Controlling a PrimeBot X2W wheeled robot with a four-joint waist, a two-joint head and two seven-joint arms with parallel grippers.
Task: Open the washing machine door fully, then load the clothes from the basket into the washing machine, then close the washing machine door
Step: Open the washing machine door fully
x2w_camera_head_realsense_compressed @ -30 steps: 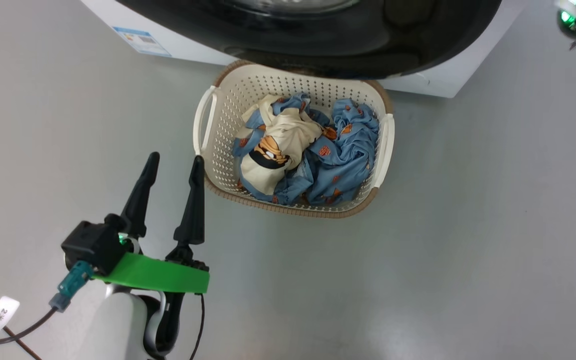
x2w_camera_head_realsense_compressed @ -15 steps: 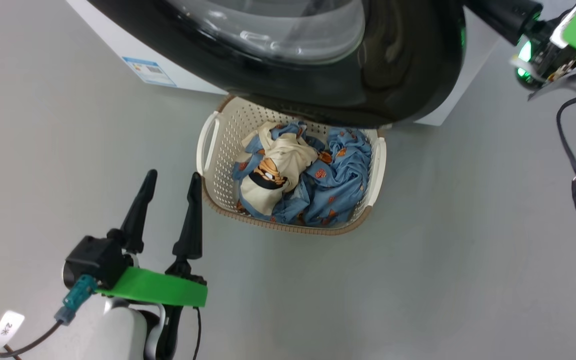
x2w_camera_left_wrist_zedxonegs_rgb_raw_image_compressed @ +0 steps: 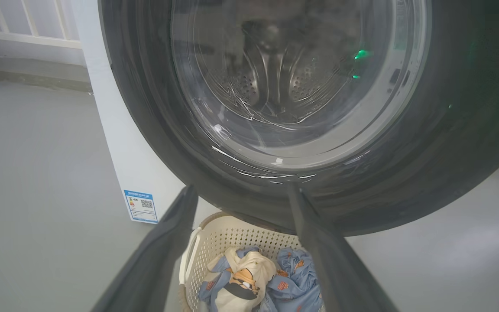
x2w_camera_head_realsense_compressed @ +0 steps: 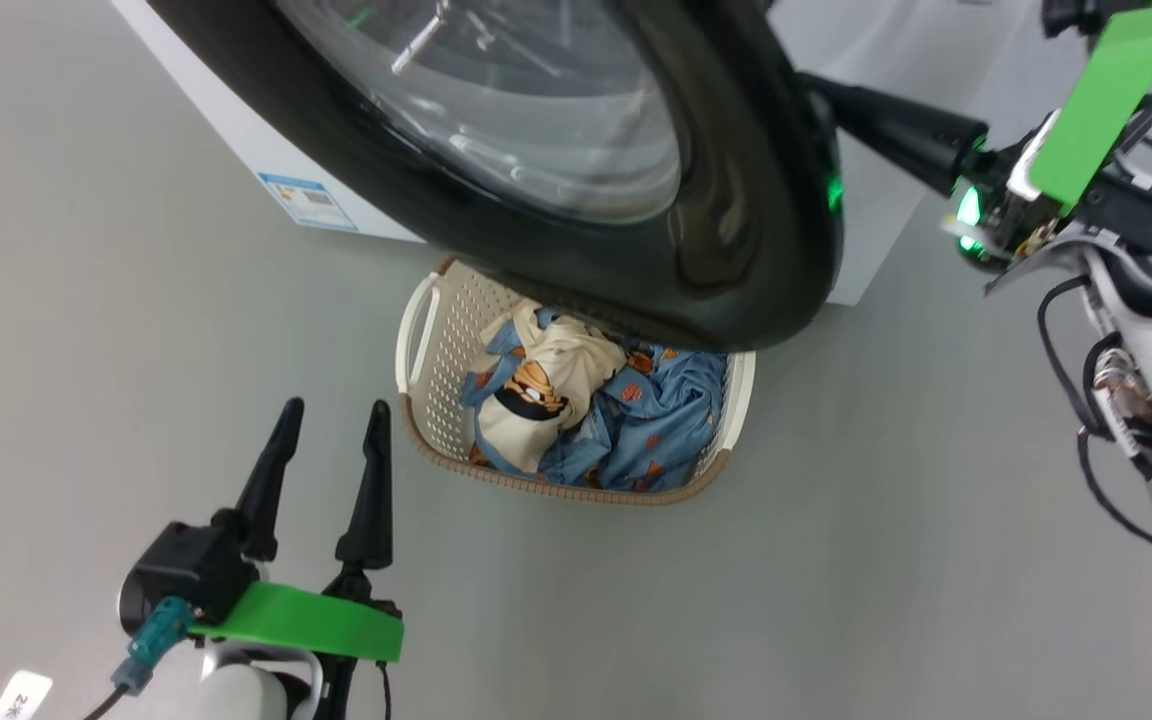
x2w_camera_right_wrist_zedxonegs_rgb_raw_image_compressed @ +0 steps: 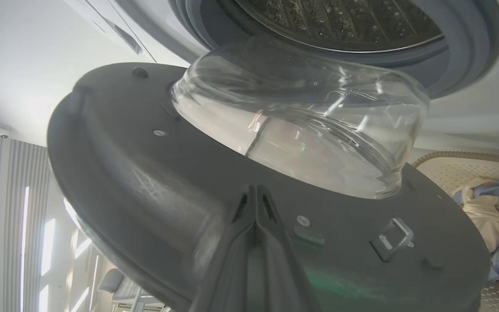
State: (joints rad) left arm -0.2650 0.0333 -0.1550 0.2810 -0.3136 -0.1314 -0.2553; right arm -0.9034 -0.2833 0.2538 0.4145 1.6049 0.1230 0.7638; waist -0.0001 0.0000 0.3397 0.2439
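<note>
From the head camera I have the washing machine door (x2w_camera_head_realsense_compressed: 736, 230) swung partway out at 12 o'clock. Its glossy black rim overhangs the far end of the basket (x2w_camera_head_realsense_compressed: 416, 330). The basket sits on the grey floor (x2w_camera_head_realsense_compressed: 836, 550) just below centre. The clothes (x2w_camera_head_realsense_compressed: 636, 420) are heaped inside it, with the cream printed piece toward 9 o'clock and the blue fabric toward 3 o'clock.

My left gripper (x2w_camera_head_realsense_compressed: 336, 405) hangs at 7 o'clock, off the near-left corner of the basket and touching nothing. Its two dark fingers are spread as wide as they go, with nothing between them. The left wrist camera looks between those fingers. It gives me the outer face of the door straight on at 12 o'clock, and the steel drum is dimly visible through the glass. The white side of the washing machine (x2w_camera_left_wrist_zedxonegs_rgb_raw_image_compressed: 115, 143) and its blue label (x2w_camera_left_wrist_zedxonegs_rgb_raw_image_compressed: 141, 206) are at 9 o'clock, and the basket is at 6 o'clock.

The right wrist camera gives me the other side of the door. I see its matt grey inner face, the clear glass bowl bulging up from it, and a small latch hoop (x2w_camera_right_wrist_zedxonegs_rgb_raw_image_compressed: 391, 238) at 4 o'clock. Behind the bowl, at 12 o'clock, are the open drum (x2w_camera_right_wrist_zedxonegs_rgb_raw_image_compressed: 340, 21) and the grey seal (x2w_camera_right_wrist_zedxonegs_rgb_raw_image_compressed: 470, 56). My right gripper (x2w_camera_right_wrist_zedxonegs_rgb_raw_image_compressed: 256, 190) has its fingers pressed flat together and empty. The tips lie on or just over the inner rim below the bowl, and I cannot tell whether they touch it. On the head camera that arm comes in at 2 o'clock, and its fingers run behind the door's edge.
</note>
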